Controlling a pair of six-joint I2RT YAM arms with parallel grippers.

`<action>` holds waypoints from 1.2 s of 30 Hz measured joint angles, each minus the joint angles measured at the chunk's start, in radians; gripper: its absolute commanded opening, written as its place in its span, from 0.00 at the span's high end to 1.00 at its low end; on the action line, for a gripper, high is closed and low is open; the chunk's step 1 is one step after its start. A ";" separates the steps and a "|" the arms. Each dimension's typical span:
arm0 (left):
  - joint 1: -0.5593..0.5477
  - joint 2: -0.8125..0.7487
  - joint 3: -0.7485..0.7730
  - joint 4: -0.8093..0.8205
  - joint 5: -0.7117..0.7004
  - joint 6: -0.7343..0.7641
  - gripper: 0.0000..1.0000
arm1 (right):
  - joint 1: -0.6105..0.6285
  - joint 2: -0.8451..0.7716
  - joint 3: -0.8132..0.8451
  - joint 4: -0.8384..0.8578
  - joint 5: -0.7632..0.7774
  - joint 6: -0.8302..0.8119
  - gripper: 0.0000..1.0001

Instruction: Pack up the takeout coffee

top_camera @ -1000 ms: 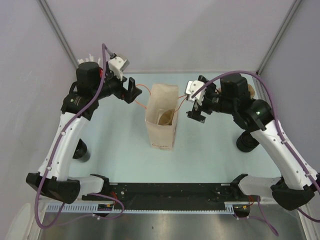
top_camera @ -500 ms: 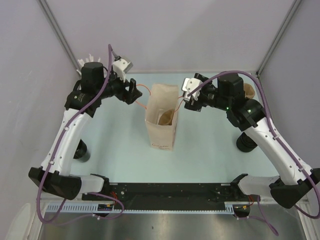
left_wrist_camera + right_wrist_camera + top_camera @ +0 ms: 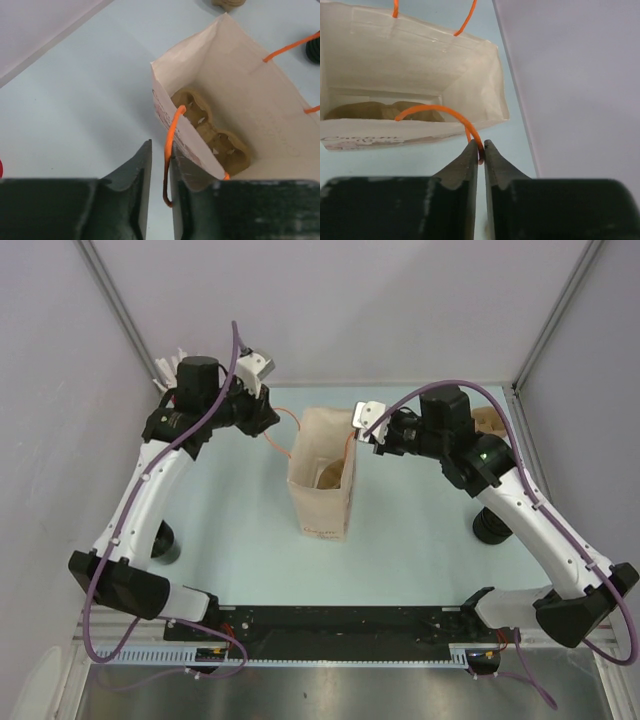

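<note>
The left gripper has its fingers set narrow around one orange handle loop of the upright paper bag. A slim gap shows, so I cannot tell whether they pinch it. The right gripper pinches the bag's second orange handle between its fingertips. The takeout coffee stands on the table outside the bag, well apart from both pairs of fingers, back toward the left arm's base.

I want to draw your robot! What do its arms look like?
The left arm and right arm are white tubes with chunky black joints. A purple cable loops along each. Their fingers are dark and pointed.
</note>
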 measured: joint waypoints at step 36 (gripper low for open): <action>-0.146 0.282 0.366 -0.177 -0.142 0.141 1.00 | 0.053 -0.114 -0.137 0.024 0.044 0.150 1.00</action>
